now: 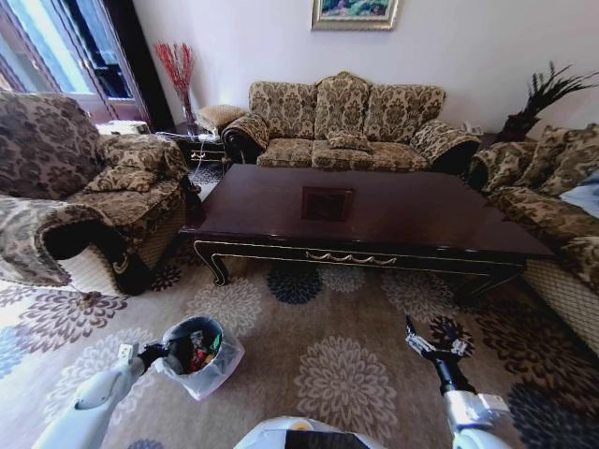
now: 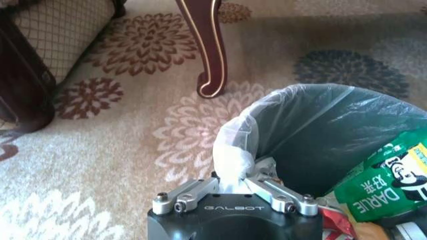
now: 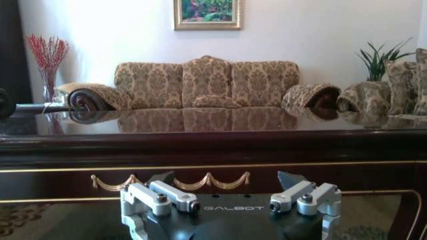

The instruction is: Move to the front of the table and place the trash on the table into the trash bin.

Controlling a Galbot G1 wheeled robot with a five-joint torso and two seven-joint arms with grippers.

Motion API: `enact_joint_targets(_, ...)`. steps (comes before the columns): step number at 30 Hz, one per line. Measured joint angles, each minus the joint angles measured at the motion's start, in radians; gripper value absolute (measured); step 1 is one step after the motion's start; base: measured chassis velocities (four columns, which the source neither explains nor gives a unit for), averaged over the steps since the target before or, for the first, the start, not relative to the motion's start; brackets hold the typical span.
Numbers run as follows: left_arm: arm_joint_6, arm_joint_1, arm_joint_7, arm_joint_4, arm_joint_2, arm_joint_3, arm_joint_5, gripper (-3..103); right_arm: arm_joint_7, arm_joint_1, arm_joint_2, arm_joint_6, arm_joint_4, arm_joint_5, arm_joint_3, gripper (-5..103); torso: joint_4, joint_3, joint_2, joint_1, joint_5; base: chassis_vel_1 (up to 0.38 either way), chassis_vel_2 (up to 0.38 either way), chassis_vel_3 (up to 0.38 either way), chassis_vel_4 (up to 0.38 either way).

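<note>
1. Looking at the trash bin [image 1: 195,354], I saw it sat on the rug by my left side, with the trash, a green packet [image 2: 383,181] among it, inside.
2. My left gripper [image 2: 235,184] was clenched on the one bag's rim, touching the bin.
3. My right gripper [image 3: 227,181] hung released, facing the one table [image 1: 393,220], well apart from the bin.
4. I counted no trash on the tabletop.
</note>
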Motion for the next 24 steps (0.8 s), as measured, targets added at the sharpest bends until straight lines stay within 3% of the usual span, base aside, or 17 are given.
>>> enact_joint_targets(16,0.019,0.006,0.013,-0.011,0.01,-0.007,-0.001,1,-0.014,-0.01,0.002,0.018,-0.003,0.0,0.008,100,0.0001,-0.035,-0.055,-0.021,0.0,0.0,0.0,0.0,0.0)
enact_joint_targets(24,0.023,0.009,0.014,-0.017,0.017,-0.013,-0.01,33,-0.019,-0.011,0.005,0.025,-0.005,0.001,0.01,100,0.0,-0.036,-0.057,-0.022,-0.0001,0.0,0.0,0.0,0.0)
